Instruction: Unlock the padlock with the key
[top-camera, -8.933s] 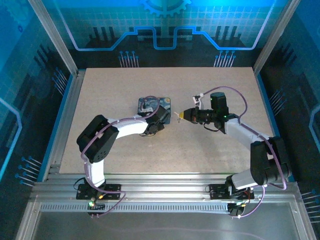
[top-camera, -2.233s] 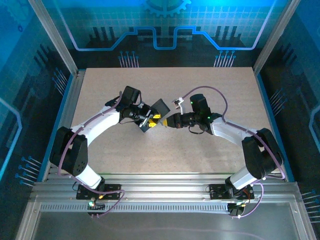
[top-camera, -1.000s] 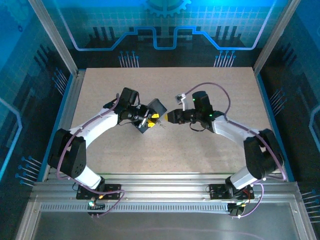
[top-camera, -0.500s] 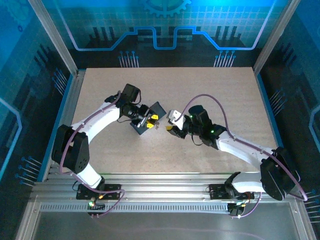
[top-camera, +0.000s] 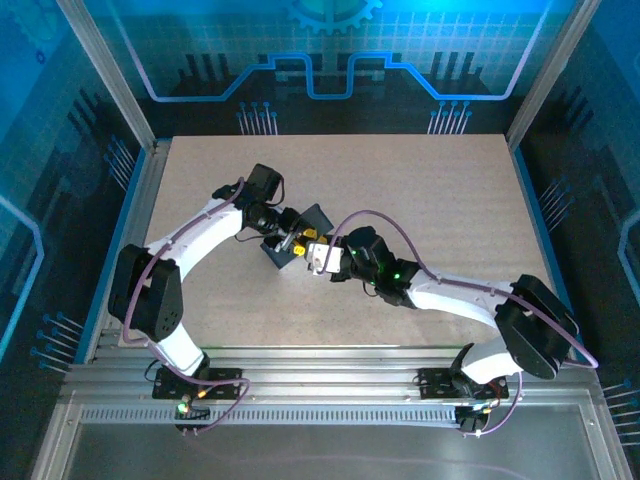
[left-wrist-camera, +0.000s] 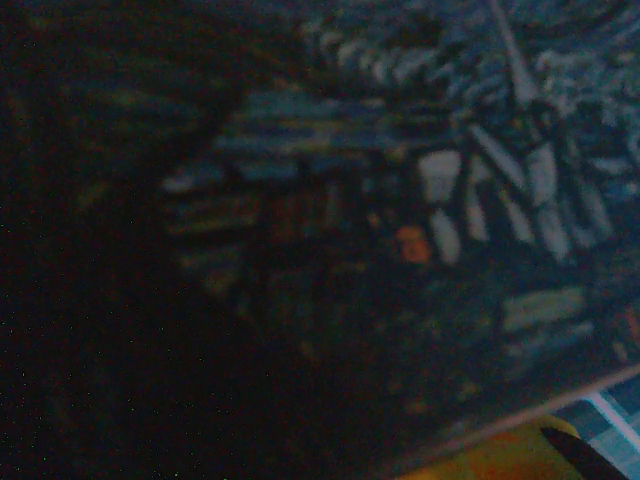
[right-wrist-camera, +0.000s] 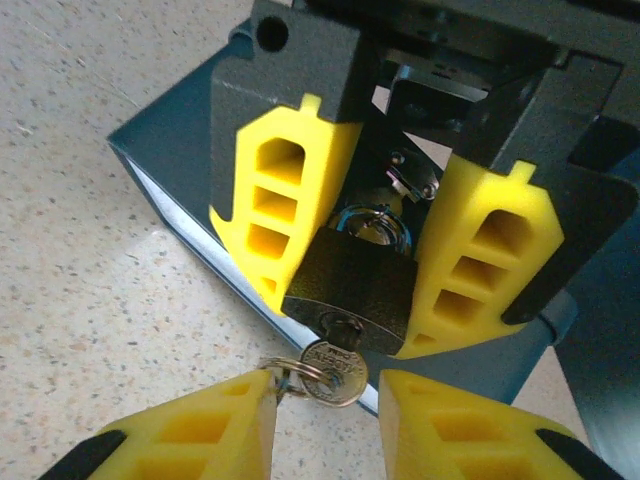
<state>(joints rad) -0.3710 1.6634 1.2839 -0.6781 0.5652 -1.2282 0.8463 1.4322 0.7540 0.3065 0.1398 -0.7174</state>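
Note:
In the right wrist view the small dark-brass padlock (right-wrist-camera: 350, 285) with its silver loop sits between the yellow fingers (right-wrist-camera: 280, 200) of my left gripper, which touch both its sides. The key (right-wrist-camera: 335, 372) is in the keyhole, its ring hanging to the left. My right gripper (right-wrist-camera: 325, 425) is open just below, one finger on each side of the key with a gap; the ring touches the left finger. From above, the left gripper (top-camera: 297, 240) holds the lock and dark blue box (top-camera: 318, 216) tipped up on the table, with the right gripper (top-camera: 318, 252) right against them.
The painted box lid (left-wrist-camera: 400, 200) lies dark and blurred close against the left wrist camera. Speckled beige tabletop (top-camera: 420, 180) spreads around both arms. A metal frame rail (top-camera: 120, 240) runs along the left edge of the table.
The right arm swung left and nearer to me, its gripper coming in close under the padlock. The left arm kept the lock and box almost still.

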